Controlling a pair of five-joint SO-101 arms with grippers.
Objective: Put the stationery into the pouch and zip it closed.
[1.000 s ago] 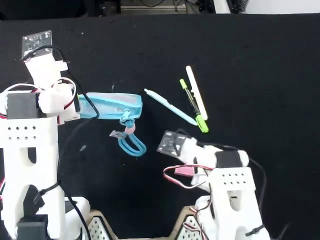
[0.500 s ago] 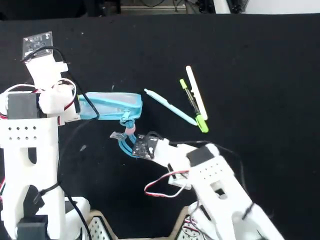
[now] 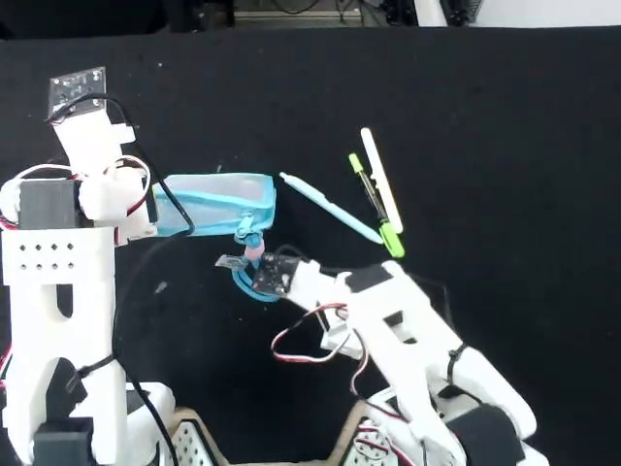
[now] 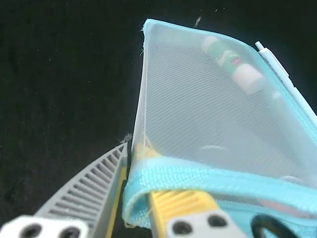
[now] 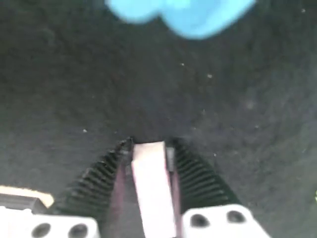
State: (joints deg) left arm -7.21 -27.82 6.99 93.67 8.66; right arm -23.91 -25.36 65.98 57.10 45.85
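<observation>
left gripper (image 4: pixel 134 166) clamps light-blue mesh pouch (image 4: pixel 208 109) | right gripper (image 5: pixel 148 146) closed on flat pink strip (image 5: pixel 151 183) | 1 pouch; 1 pale-blue pen (image 3: pixel 330 208), 1 green pen (image 3: pixel 375 207), 1 white pen (image 3: pixel 380 178)

Near the counter's (image 3: pixel 505 116) left edge: pouch (image 3: pixel 218 202), left end pinched in the left end effector (image 4: pixel 132 151). Just before its right end: strap loop (image 3: pixel 243 283), right end effector (image 3: pixel 264 276) over it. Right of the pouch, mid-counter: slanted pen (image 3: pixel 330 207). Further right: highlighter (image 3: pixel 376 206) and outer pen (image 3: pixel 381 180), side by side, touching.
</observation>
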